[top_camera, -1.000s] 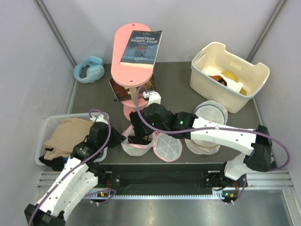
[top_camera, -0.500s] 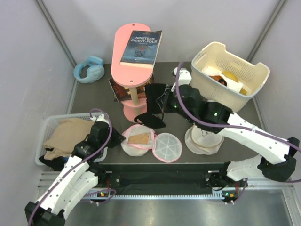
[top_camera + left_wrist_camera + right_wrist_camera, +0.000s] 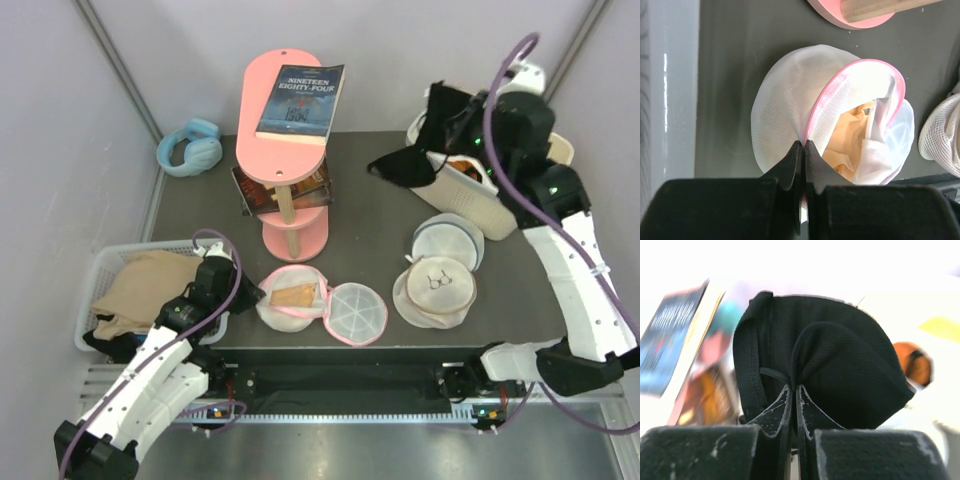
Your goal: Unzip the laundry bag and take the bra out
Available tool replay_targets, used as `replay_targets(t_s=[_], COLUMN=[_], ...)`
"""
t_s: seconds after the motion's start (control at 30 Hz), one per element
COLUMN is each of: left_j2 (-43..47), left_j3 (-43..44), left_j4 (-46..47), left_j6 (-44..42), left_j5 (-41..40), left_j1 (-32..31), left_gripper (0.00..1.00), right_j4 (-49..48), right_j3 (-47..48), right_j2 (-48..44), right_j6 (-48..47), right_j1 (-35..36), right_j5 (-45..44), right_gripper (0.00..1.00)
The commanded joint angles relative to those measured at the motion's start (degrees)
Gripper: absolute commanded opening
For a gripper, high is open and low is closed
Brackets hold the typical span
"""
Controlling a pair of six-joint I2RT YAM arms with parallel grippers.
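The laundry bag (image 3: 283, 310) lies open at the front centre, its round mesh lid (image 3: 357, 312) flipped to the right. The beige bra (image 3: 296, 296) lies inside it, and shows in the left wrist view (image 3: 852, 132) behind the pink trim. My left gripper (image 3: 252, 294) is shut on the bag's pink rim (image 3: 830, 100) at its left side, fingertips pinched together (image 3: 804, 145). My right gripper (image 3: 452, 125) is raised at the back right, shut on a black cupped garment (image 3: 405, 167) that hangs beside the white basket; it fills the right wrist view (image 3: 840, 365), with the gripper's fingertips (image 3: 794, 390) closed on it.
A white slotted basket (image 3: 530, 150) with items stands back right. Two other white mesh bags (image 3: 435, 290) (image 3: 450, 238) lie in front of it. A pink stand (image 3: 295, 235) holds a book (image 3: 300, 100). A grey tray (image 3: 100, 275) of clothes is at left, blue headphones (image 3: 190, 147) behind.
My right arm has lifted the black garment from the laundry bag up and to the right, over to the white basket. The bag now lies open. The left gripper has stayed put.
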State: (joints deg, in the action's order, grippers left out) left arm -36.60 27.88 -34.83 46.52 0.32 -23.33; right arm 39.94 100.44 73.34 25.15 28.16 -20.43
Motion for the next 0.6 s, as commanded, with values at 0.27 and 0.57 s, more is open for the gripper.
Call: replay_targets(t_s=[0.27,0.57], left_j2=[-2.95,-4.09], left_j3=[4.29,5.61], left_j4=[2.22,3.45], left_j6=[-0.99,-1.52], left_j5=[-3.92,-8.05], left_j1=[0.22,0.22], left_gripper=[0.00,0.00], right_j4=[3.48,2.07], right_j3=[17.42,15.22], right_j2=[14.37,16.92], right_j6=[-3.00,-4.93], right_j1=[-26.57,-32.91], right_j5=[15.77,15.68], right_gripper=[0.00,0.00])
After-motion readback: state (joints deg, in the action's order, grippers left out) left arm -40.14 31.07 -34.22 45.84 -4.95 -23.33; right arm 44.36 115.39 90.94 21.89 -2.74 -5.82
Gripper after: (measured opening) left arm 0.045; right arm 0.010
